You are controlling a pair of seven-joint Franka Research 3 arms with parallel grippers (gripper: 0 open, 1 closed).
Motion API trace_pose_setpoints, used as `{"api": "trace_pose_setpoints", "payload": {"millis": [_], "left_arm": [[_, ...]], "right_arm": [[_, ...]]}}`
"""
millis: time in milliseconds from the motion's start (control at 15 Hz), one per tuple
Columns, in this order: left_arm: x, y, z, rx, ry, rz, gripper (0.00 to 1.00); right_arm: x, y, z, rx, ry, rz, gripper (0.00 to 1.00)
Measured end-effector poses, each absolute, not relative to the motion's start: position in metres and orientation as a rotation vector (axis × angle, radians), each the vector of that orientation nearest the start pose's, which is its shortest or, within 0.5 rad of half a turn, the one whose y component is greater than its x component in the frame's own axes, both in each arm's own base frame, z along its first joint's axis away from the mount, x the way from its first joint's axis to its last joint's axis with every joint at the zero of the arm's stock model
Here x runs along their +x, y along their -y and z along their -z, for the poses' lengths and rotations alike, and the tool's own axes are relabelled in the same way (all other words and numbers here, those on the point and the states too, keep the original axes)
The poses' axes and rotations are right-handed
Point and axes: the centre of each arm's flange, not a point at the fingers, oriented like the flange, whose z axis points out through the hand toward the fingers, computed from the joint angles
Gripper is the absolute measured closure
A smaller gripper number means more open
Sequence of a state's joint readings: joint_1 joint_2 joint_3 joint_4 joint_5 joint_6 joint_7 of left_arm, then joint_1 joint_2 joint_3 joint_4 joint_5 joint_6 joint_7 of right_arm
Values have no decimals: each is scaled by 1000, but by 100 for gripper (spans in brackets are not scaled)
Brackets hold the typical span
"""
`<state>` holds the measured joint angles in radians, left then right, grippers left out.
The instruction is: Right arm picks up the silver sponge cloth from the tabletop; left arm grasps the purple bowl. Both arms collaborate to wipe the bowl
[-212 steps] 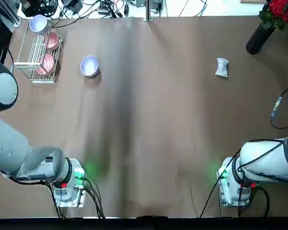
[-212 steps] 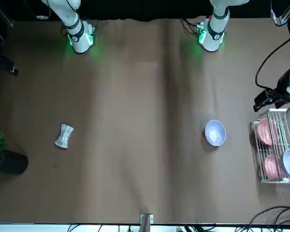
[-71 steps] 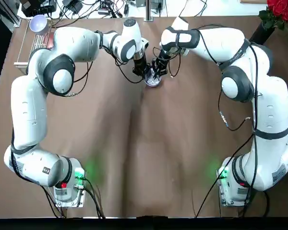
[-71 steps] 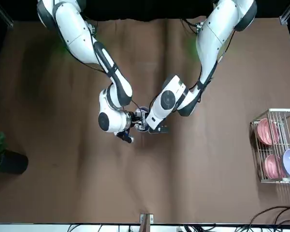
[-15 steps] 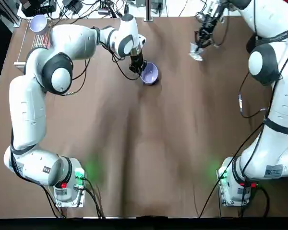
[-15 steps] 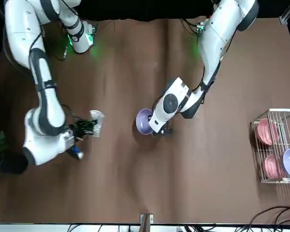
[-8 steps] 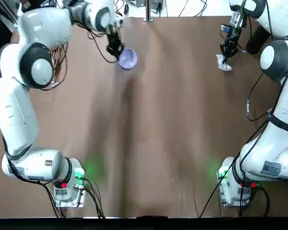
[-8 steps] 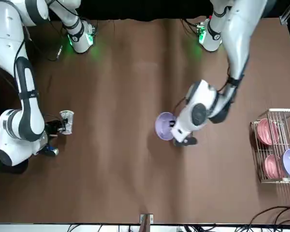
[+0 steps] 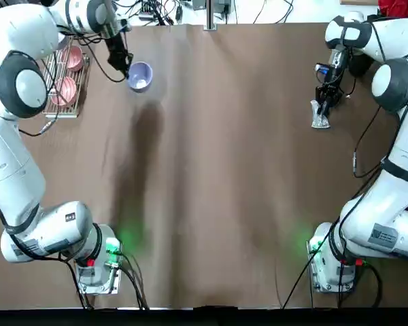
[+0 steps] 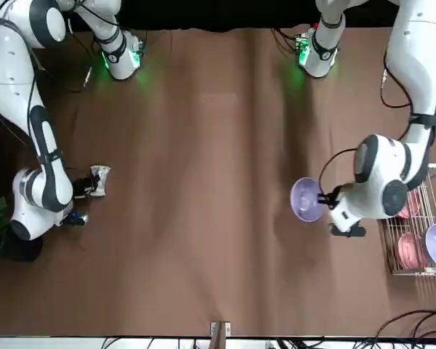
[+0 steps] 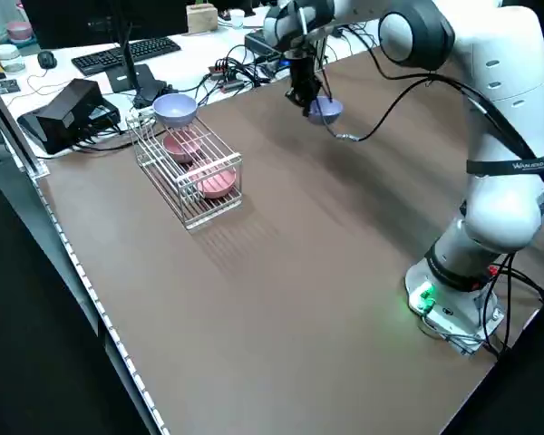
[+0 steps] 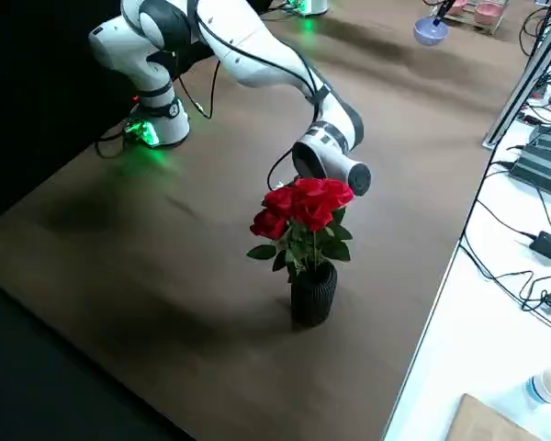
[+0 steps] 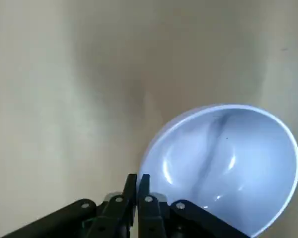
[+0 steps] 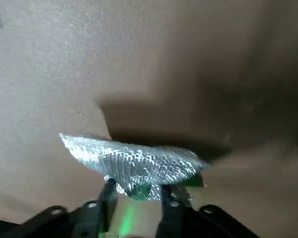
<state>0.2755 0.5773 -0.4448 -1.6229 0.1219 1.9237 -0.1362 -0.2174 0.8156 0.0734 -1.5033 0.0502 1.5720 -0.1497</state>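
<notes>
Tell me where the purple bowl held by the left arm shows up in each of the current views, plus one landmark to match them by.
Top: purple bowl, upper left.
Front: right of centre.
Left side: upper, right of centre.
Right side: top edge, right of centre.
Left wrist: lower right.
Right wrist: not in it.
Landmark: wire rack, in the top, front and both side views, not the wrist views.

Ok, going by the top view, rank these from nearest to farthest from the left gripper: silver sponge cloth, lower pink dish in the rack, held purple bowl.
1. Purple bowl: at the left gripper.
2. Lower pink dish: in the rack, left side.
3. Silver sponge cloth: far right.
</notes>
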Motion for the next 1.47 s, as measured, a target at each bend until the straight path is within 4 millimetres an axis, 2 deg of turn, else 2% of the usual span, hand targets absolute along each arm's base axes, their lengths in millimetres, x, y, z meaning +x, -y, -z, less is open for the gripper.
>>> {"api": "trace_pose_setpoints", "payload": {"millis": [133,267,400,467,600,733,867,1000,1067,1267,1467], "left_arm": [[656,35,-289,-3218,-96,-360,95],[654,12,-276,-3215,-91,-322,95],[649,3,-257,-3208,-88,-311,95],[646,1,-248,-3207,-88,-321,95],[642,-2,-234,-3209,-84,-347,95],[641,-7,-228,-3212,-70,-361,94],[640,-10,-224,-3214,-62,-368,89],[640,-11,-222,-3215,-60,-374,87],[640,-10,-222,-3215,-60,-373,82],[645,-10,-229,-3219,-36,-338,57],[661,-11,-257,-3225,-27,-239,31]], "right_arm": [[611,86,-152,-2738,-16,-1039,37],[614,84,-160,-2736,-10,-1039,20],[623,83,-181,-2734,2,-1034,2],[630,81,-200,-2740,14,-1020,0],[647,78,-256,-2773,38,-954,0],[659,75,-328,-2827,55,-836,0],[660,67,-400,-2895,44,-698,0],[656,57,-459,-2945,46,-569,0],[650,51,-513,-2982,56,-438,0],[630,44,-585,-3024,61,-265,0],[601,39,-647,-3052,45,-132,0]]}}
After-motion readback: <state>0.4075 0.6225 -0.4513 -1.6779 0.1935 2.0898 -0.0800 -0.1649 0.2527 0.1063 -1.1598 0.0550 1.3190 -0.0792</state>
